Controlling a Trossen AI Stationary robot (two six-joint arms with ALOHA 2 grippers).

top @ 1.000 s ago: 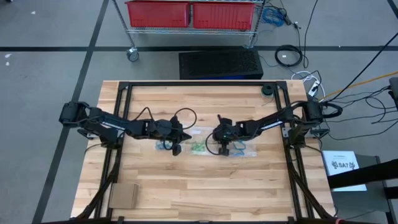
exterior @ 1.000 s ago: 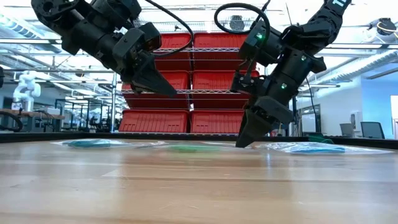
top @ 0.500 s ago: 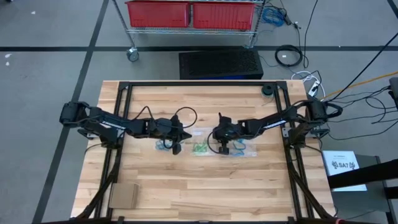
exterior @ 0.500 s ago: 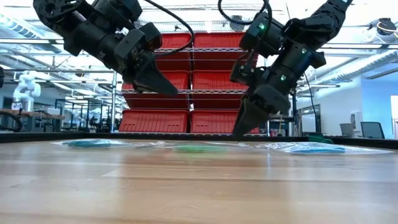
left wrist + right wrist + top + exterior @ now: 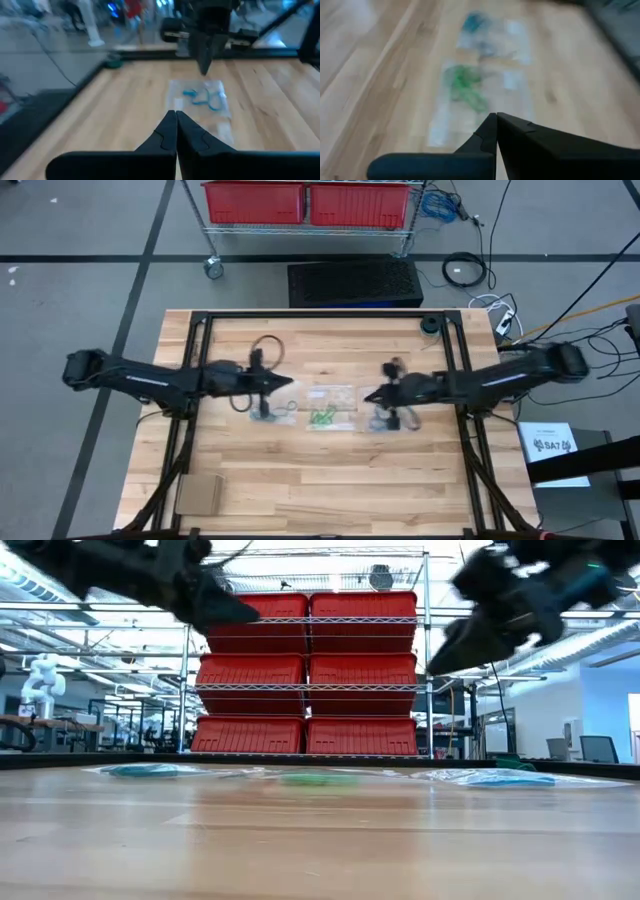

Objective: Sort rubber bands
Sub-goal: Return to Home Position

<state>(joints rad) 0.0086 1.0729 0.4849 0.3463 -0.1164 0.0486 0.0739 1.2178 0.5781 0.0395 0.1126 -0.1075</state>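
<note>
Here, clear bags point(image 5: 336, 393) around rubber bands point(image 5: 321, 418).

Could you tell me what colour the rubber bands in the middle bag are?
The rubber bands are green, clearest in the high view.

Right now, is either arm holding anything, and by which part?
Nothing is held. The left end effector and right end effector are both shut and empty above the table, where the rubber bands lie bagged.
</note>
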